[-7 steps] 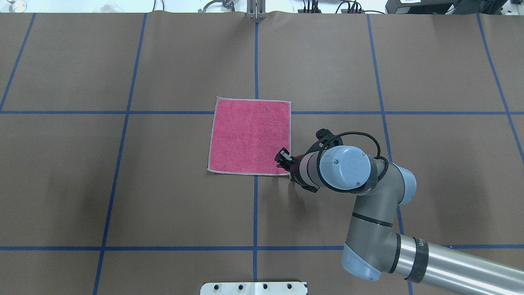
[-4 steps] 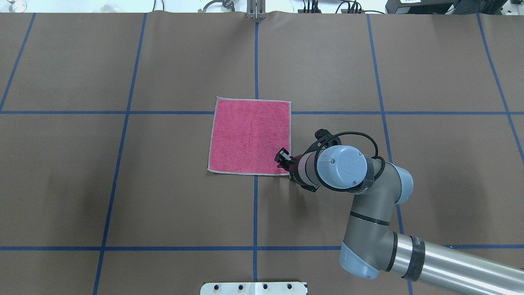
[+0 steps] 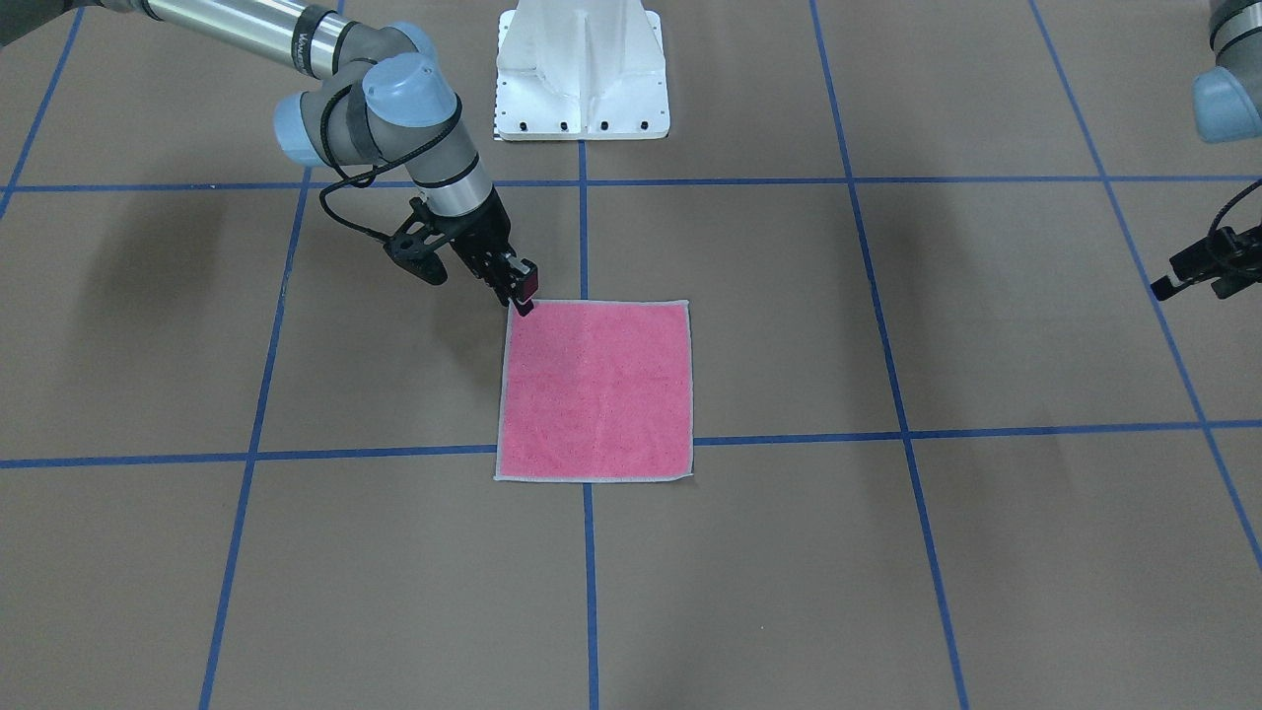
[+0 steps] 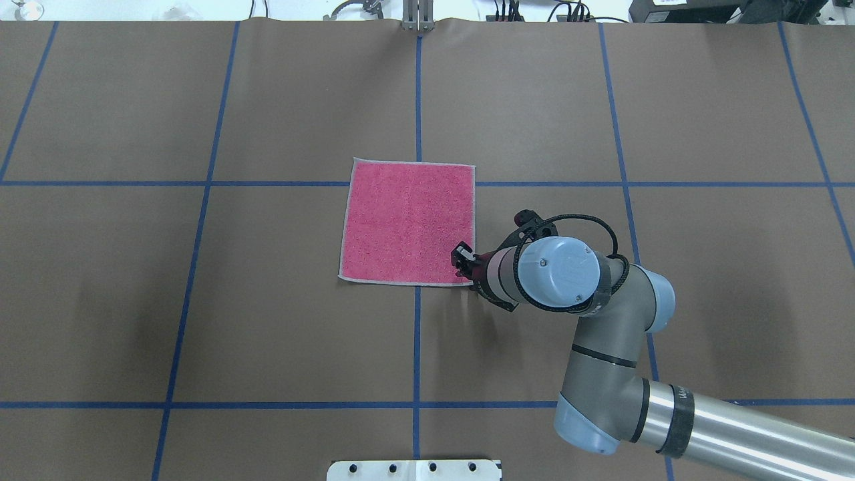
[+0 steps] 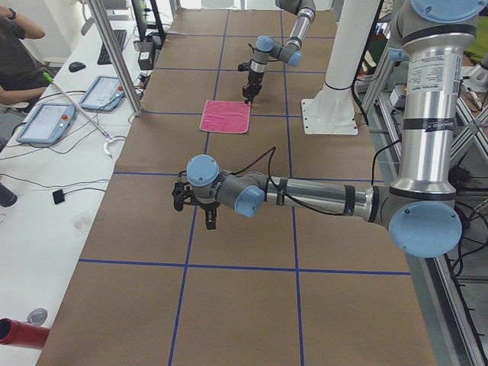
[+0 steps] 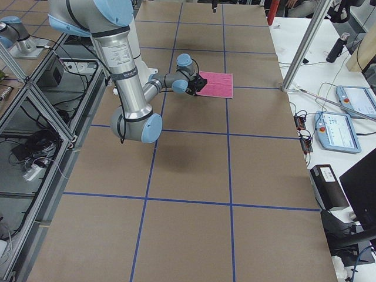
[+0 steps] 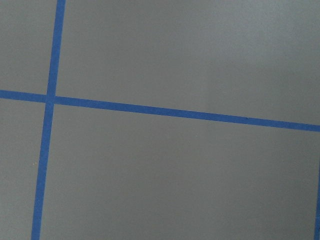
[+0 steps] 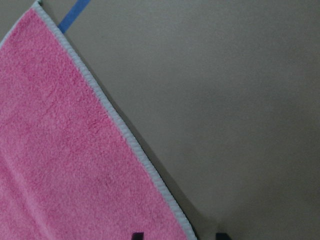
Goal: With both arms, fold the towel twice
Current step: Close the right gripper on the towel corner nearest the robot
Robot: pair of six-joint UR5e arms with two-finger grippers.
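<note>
The towel (image 4: 407, 224) lies flat, pink face up, with a light grey edge, in the middle of the brown table; it also shows in the front view (image 3: 592, 390). My right gripper (image 4: 461, 260) points down at the towel's near right corner, seen in the front view (image 3: 523, 294) at the top left corner. In the right wrist view the fingertips (image 8: 137, 235) stand apart on either side of the towel's edge (image 8: 125, 135). My left gripper (image 5: 210, 221) hangs over bare table, far from the towel; it is open.
Blue tape lines (image 4: 417, 100) divide the table into squares. The white pedestal base (image 3: 582, 69) stands at the robot's edge. The left wrist view shows only table and a tape crossing (image 7: 49, 98). An operators' desk with tablets (image 5: 46, 122) runs along the far side.
My right gripper has stayed at the towel's corner. The towel has not moved.
</note>
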